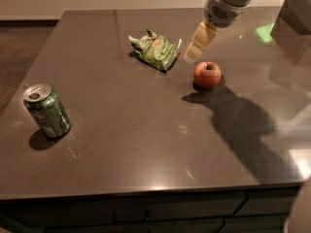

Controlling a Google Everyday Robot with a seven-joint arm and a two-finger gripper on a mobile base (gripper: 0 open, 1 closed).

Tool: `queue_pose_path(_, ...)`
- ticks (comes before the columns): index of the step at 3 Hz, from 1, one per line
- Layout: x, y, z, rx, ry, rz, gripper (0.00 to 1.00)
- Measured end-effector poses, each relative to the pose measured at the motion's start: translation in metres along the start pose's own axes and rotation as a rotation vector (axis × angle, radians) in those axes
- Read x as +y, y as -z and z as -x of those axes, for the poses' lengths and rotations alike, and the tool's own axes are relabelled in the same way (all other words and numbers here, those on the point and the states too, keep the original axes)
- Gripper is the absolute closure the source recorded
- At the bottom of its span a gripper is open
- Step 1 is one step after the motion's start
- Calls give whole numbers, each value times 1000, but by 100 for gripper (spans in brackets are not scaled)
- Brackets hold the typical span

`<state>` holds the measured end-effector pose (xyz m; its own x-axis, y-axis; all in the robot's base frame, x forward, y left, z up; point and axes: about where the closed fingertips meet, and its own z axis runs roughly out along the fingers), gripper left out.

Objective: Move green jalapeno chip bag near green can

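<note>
The green jalapeno chip bag (156,51) lies crumpled on the dark table toward the back middle. The green can (47,110) stands upright near the table's left edge, far from the bag. My gripper (197,46) hangs above the table just right of the bag and just behind the apple, with nothing seen in it.
A red apple (207,74) sits right of the bag, just below the gripper. The dark table (146,144) ends in a front edge below and a left edge beside the can. The arm's shadow falls across the right side.
</note>
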<state>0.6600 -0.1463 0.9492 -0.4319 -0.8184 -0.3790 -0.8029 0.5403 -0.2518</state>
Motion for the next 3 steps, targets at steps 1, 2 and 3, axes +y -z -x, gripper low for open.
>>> queue_pose_path(1,-13,-33,19,4,-50,17,0)
queue_pose_path(2,-19,-65,36,-3,-80,47,0)
queue_pose_path(3,-24,-90,51,-9,-102,69,0)
